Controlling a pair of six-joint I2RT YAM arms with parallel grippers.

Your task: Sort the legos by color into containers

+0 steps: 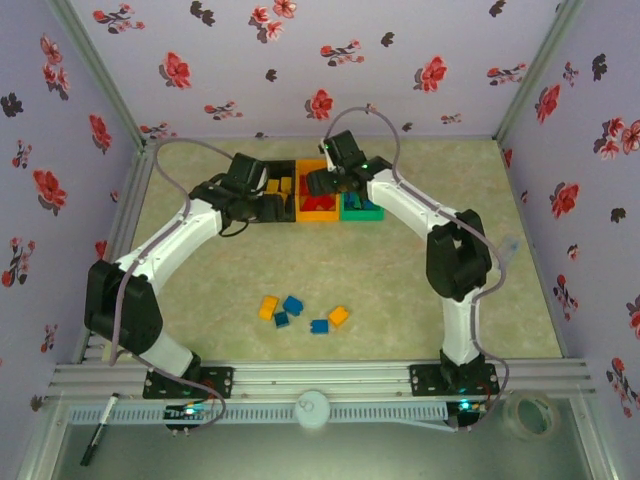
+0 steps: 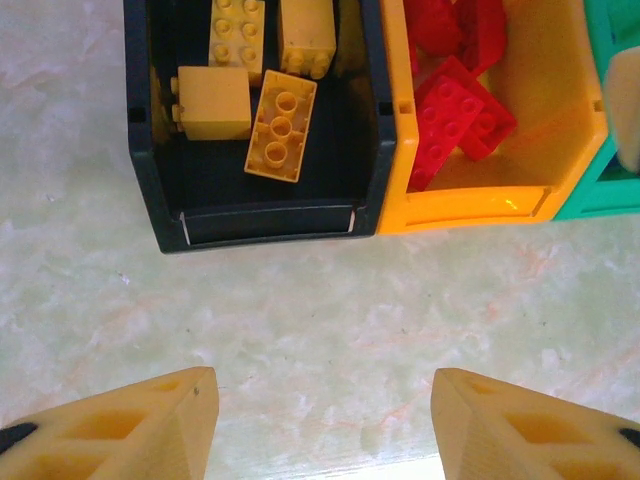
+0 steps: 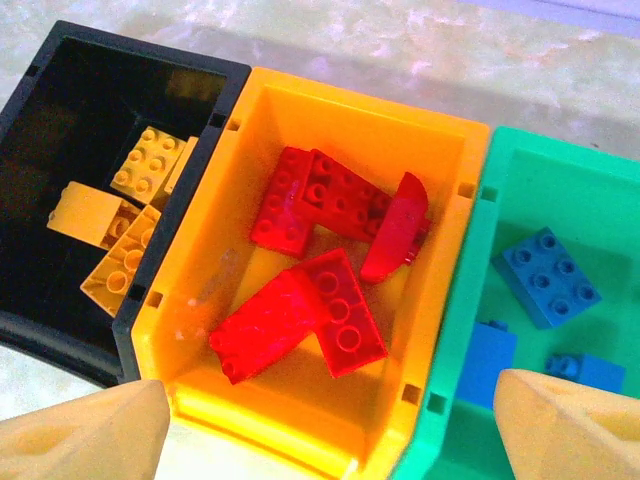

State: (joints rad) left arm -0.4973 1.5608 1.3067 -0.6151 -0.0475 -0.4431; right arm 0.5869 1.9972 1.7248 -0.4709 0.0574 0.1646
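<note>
Next move turns on one thing: the loose legos (image 1: 300,313) lie on the table (image 1: 420,300), well to the near side of both claws, twd the arm bases, approx centre and a bit left of mid. Five of them: a yellow brick (image 1: 268,307) at the left end, a yellow-orange brick (image 1: 339,316) at the right end, three blue bricks (image 1: 293,303) betw. The cluster runs left-right. Single bricks' long axes are too small to call from above.

Left claw (image 2: 325,400) hangs over bare table just near of the black bin (image 2: 260,228), fingers moderately apart, nothing betw them. Right claw (image 3: 335,430) is over the near edge of the orange bin (image 3: 360,85), jaws wide, empty.

Judgement: either arm has to reach near-wards. The left-end yellow is closer to the left arm and the right-end one to the right arm. No clear winner for the blues.

Top view gives the loose bricks' spot. Wrist views give bin contents: yellow in black, red in orange, blue in the green bin (image 3: 600,200).
</note>
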